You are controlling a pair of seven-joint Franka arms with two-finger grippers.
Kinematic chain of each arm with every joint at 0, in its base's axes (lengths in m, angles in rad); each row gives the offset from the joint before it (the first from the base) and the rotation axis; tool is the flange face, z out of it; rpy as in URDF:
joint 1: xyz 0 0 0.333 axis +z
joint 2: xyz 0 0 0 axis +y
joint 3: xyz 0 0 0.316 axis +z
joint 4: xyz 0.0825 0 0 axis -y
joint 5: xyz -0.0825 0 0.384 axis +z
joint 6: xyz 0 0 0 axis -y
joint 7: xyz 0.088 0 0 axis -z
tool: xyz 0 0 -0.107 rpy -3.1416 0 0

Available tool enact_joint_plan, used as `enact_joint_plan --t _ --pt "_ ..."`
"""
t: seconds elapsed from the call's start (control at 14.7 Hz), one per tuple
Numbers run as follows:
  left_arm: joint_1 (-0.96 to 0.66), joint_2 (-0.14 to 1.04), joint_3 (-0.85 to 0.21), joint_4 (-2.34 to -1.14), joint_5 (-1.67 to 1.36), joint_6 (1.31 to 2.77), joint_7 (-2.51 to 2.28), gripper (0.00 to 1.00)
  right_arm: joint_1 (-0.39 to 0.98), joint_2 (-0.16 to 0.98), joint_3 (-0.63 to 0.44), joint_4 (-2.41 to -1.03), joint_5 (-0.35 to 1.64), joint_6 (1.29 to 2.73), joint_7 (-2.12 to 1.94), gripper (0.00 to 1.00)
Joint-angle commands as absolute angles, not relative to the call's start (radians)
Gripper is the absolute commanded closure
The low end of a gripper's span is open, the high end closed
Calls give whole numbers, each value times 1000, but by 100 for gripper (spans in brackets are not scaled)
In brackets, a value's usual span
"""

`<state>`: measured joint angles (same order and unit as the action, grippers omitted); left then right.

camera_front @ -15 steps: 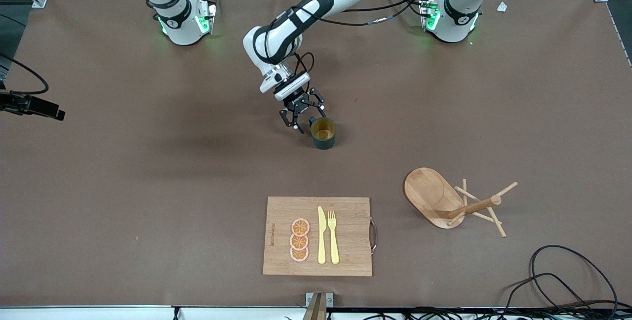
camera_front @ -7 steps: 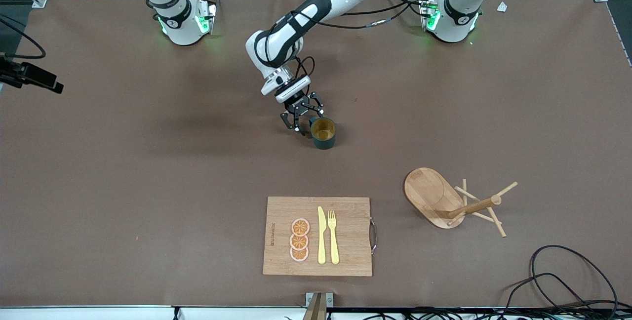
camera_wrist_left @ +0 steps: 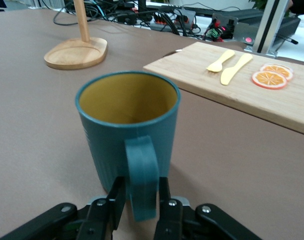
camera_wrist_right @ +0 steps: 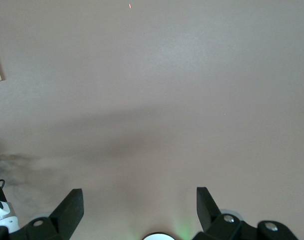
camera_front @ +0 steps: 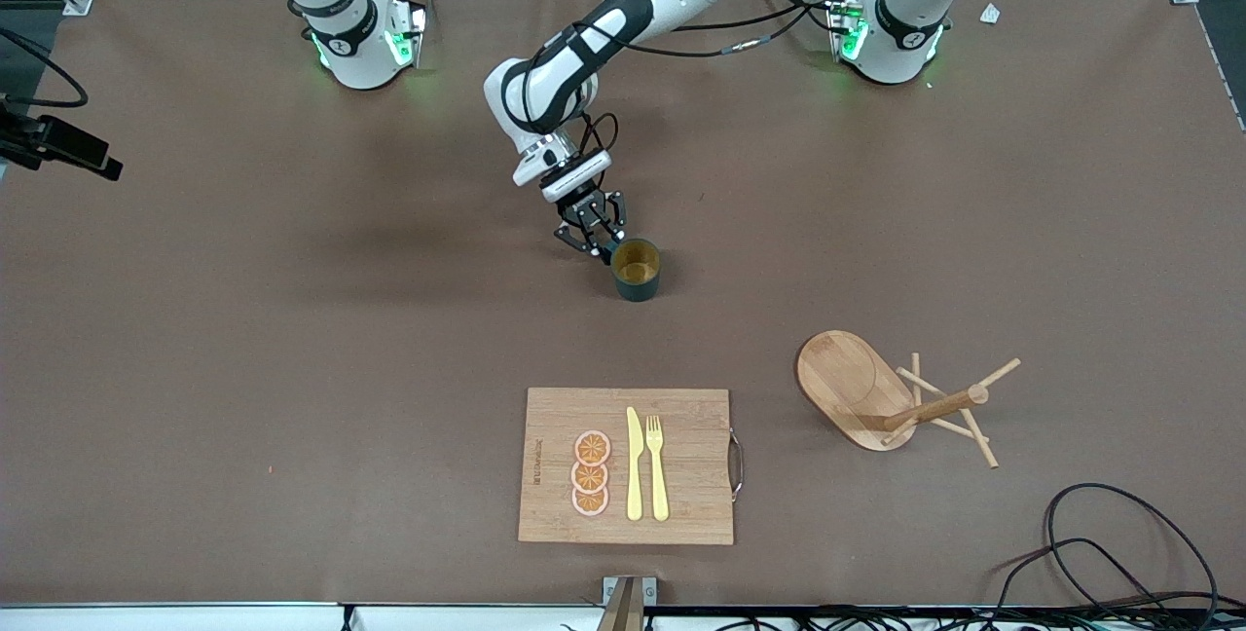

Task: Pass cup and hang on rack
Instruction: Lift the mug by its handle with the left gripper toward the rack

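The dark teal cup (camera_front: 636, 269) with a mustard-yellow inside stands upright mid-table. It also shows in the left wrist view (camera_wrist_left: 127, 115). My left gripper (camera_front: 596, 240) is low at the table beside the cup, closing on the cup's side handle (camera_wrist_left: 141, 172), with one finger on each side of it (camera_wrist_left: 141, 187). The wooden rack (camera_front: 849, 386) stands nearer the front camera, toward the left arm's end; in the left wrist view its oval base (camera_wrist_left: 77, 52) and upright post show. My right gripper (camera_wrist_right: 139, 192) is open and empty, high over bare table.
A wooden cutting board (camera_front: 681, 504) lies near the front edge with three orange slices (camera_front: 590, 473), a yellow knife (camera_front: 634, 463) and a yellow fork (camera_front: 657, 465). Black cables (camera_front: 1119, 543) lie at the front corner by the rack.
My left gripper's fingers have closed in around the cup's handle. The cup has shifted slightly. A dark object at the right arm's end of the view has moved toward the bases.
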<state>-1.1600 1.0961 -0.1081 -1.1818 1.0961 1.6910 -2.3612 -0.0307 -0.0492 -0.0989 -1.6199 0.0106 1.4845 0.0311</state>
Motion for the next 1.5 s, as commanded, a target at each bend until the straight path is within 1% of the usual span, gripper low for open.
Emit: enact_joint_plan --t 0.0,0.07,0.34,0.68,0.96,1.16,1.43 --pt "-1166 1111 -95 -1164 1106 1704 -2364 77 -38 -81 -92 -1637 21 1483 46 0" --pt "-1161 1106 -97 -1166 1101 1704 -2358 80 -41 -95 -95 -1637 21 1482 34 0" --pt "-1126 1057 -100 -1166 1043 1701 -2271 83 -40 -97 -97 -1631 20 1474 32 0" --pt "-1048 928 -113 -1163 895 1706 -2146 86 -37 -97 -92 -1628 15 1430 32 0" --pt "-944 770 -114 -1164 663 1765 -2011 88 -29 -95 -91 -1623 5 1430 31 0" --pt "-838 665 -112 -1164 435 1810 -1910 88 -12 -95 -92 -1623 -2 1416 29 0" --pt "-709 580 -110 -1164 174 1836 -1780 88 -8 -95 -92 -1623 -14 1414 29 0"
